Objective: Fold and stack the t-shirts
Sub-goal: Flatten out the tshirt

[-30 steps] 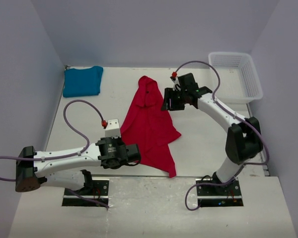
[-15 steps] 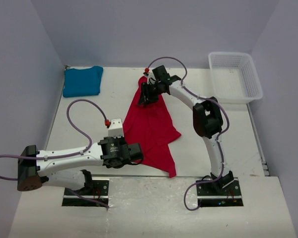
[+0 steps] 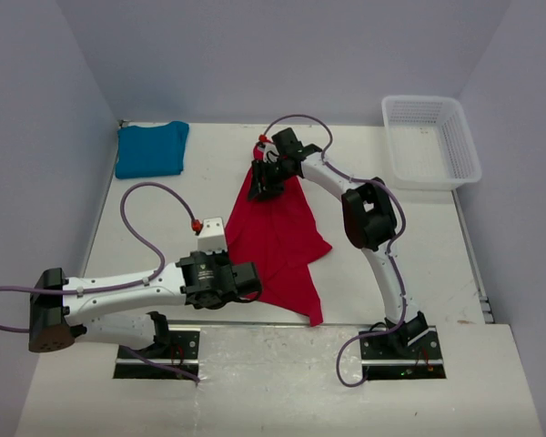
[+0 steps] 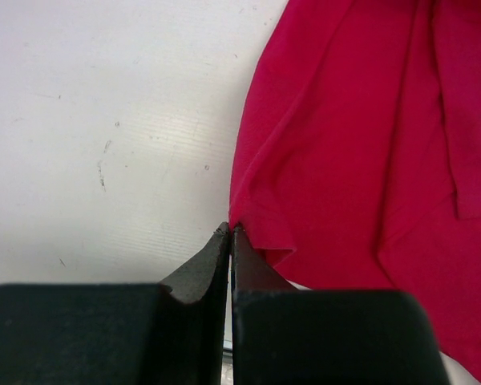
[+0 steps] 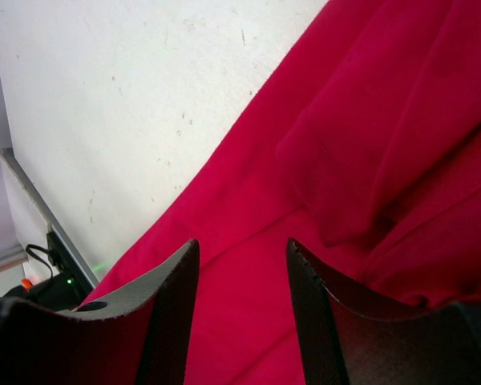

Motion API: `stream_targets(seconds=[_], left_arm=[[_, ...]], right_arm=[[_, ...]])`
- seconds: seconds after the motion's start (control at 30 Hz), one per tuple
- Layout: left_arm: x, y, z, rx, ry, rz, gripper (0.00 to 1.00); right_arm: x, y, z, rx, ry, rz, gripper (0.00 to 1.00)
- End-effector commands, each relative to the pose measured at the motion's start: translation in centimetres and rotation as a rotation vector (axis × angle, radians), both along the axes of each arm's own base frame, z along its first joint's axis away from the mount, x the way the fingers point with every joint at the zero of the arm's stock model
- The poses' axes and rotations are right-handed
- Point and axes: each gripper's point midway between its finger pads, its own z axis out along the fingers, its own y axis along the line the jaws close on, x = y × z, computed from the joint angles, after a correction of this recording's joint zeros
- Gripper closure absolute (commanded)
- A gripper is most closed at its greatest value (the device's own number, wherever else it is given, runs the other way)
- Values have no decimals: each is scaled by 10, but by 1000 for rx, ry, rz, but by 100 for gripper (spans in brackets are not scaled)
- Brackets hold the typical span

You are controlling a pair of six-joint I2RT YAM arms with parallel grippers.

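Red shirt [image 4: 361, 144] lay beneath my right gripper [image 5: 242, 245], jaws parted, and touched my left gripper [image 4: 230, 233], jaws closed; only overhead showed teal shirt [image 3: 151, 148] and basket [image 3: 462, 146], well apart.

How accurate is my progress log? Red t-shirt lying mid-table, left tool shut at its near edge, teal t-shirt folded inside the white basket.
One slip: the teal t-shirt is not inside the white basket; it lies folded on the table, far left corner, as the top external view shows. The red t-shirt mid-table and the left tool shut at its near edge are right.
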Motion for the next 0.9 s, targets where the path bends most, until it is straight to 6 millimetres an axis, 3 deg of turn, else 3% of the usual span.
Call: stream_targets(seconds=[0.0,0.23,0.47,0.87], left_arm=[[2,0,4,-21,-24,-4,100],[2,3,3,-22,-28,-4,100],[1,-1,2,-30,-23,-15,100],[1,0,1,-29,-23,-20,100]], right_arm=[[5,7,9,22,-9,-2,51],[6,-7,4,-28,-10,-55,49],[28,-27,-2,-56,-14,-127,50],[47,-16,6,-7,-32,-111,58]])
